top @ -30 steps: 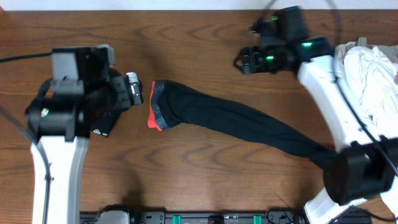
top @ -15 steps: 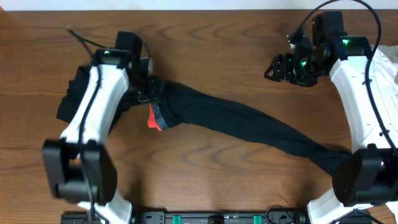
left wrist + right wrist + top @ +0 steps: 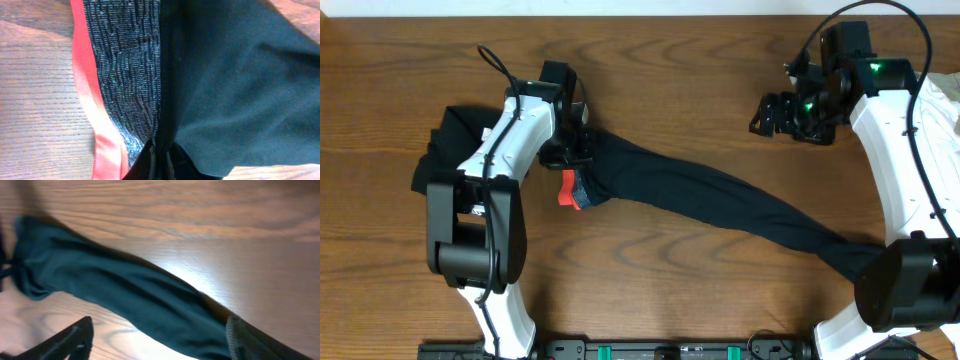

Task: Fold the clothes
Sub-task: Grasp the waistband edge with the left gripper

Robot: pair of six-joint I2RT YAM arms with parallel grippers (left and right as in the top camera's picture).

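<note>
At the waistband of the trousers, left tool clamped there; right tool apart, distant.

- Table: one, wooden.
- Trousers: one pair, lying from left to near right.
- Arms: two — left arm and right arm.
- Grippers: two — left gripper and right gripper.
- Black garment: one, at the left, partly under the left arm.
- White cloth: one heap at the right edge, cut off by the frame.
</note>
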